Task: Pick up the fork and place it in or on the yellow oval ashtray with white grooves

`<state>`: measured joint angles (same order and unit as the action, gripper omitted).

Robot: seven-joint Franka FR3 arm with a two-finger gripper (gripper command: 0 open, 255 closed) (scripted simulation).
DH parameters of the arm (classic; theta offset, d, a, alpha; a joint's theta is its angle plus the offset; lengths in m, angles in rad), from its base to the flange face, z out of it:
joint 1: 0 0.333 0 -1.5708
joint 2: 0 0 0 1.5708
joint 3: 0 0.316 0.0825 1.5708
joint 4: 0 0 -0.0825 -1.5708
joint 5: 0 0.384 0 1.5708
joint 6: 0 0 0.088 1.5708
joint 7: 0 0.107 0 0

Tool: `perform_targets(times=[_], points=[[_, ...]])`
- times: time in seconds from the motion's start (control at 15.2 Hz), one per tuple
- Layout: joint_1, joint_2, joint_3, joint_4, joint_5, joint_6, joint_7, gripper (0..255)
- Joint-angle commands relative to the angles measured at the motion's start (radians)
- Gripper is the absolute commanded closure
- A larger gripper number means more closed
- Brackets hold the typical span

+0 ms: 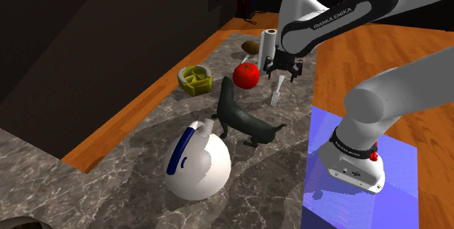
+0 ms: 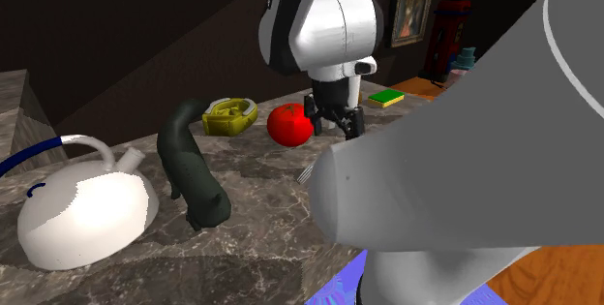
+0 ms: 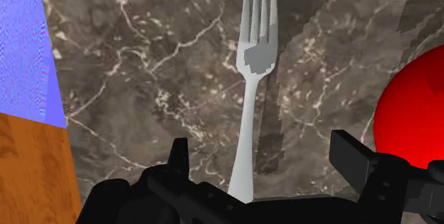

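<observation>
Your black two-finger gripper stands wide open astride the pale grey fork, a red round fruit just beside.

- Dark, veined marble worktop.
- Fork lies flat near a red ball.
- Yellow ashtray, dark animal figure and white kettle stand on it.
- White roll and brown lump behind the ball.

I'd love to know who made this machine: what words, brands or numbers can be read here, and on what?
"FRANKA EMIKA": on the white arm, along its upper segment, in the shoulder view.
Small dark lettering low on the arm, above the stand: too small to read.
Nothing else carries readable text.
</observation>
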<state>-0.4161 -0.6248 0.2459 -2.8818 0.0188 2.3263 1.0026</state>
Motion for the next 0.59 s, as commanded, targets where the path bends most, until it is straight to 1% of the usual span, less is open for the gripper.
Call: perform_targets(times=[0.0, 0.33, 0.53], points=[[-0.025, 0.037, 0.006, -0.018, -0.008, 0.065, 0.027, 0], [-0.046, 0.114, 0.019, -0.043, -0.024, 0.167, 0.039, 0], [-0.049, 0.124, 0.020, -0.046, -0.027, 0.180, 0.041, 0]])
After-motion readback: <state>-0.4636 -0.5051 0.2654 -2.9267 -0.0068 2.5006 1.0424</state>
